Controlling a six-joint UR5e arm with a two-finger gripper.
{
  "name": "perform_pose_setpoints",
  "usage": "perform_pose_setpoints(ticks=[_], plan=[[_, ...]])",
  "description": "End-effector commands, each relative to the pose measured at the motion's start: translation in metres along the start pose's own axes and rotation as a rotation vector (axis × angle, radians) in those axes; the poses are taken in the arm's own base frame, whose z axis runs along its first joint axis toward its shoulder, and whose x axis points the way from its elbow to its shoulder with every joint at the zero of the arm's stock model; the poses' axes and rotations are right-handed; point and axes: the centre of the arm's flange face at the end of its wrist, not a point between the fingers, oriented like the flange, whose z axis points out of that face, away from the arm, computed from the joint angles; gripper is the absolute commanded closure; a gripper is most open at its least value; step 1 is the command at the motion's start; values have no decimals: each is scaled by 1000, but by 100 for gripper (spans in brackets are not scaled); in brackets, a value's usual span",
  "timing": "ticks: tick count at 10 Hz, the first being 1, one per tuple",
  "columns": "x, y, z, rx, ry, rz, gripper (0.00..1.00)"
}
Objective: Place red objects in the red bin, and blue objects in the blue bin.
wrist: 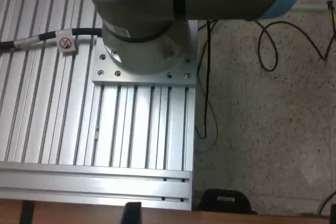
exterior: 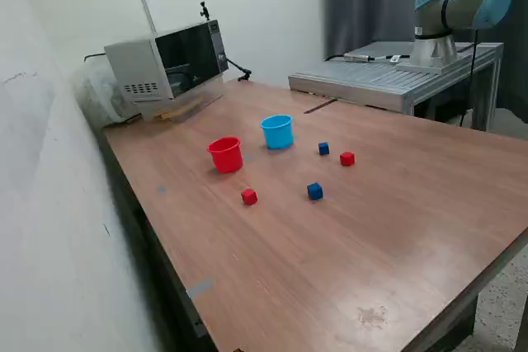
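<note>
My arm (exterior: 462, 6): light-blue joint caps over grey-silver cylindrical housings. My base (wrist: 144, 51) is a round grey cylinder flaring onto a square silver mounting plate (wrist: 144, 74), with small bolt heads along the plate's edges and corners. A black cable (wrist: 37, 38) runs along beside the base and wears a white tag (wrist: 65, 44) printed with a red crossed-circle symbol. In the exterior view the base (exterior: 433, 51) shows as a pale grey cone under a blue-capped joint. Gripper not visible in the exterior view; only its dark fingertips show at the bottom edge of the wrist view.
</note>
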Motion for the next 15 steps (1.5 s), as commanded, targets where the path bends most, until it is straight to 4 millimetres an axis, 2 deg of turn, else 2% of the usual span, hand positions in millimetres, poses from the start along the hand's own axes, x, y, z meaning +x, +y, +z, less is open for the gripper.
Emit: perform_pose_setpoints(ticks=[1, 9, 10, 11, 13, 15], plan=[[0, 0, 0, 0, 0, 0, 0], [4, 2, -5, -36, 5, -4, 0], [5, 12, -16, -132, 2, -3, 0], [2, 23, -41, -293, 3, 11, 0], [2, 49, -72, -401, 22, 29, 0], [7, 71, -90, -530, 110, 23, 0]])
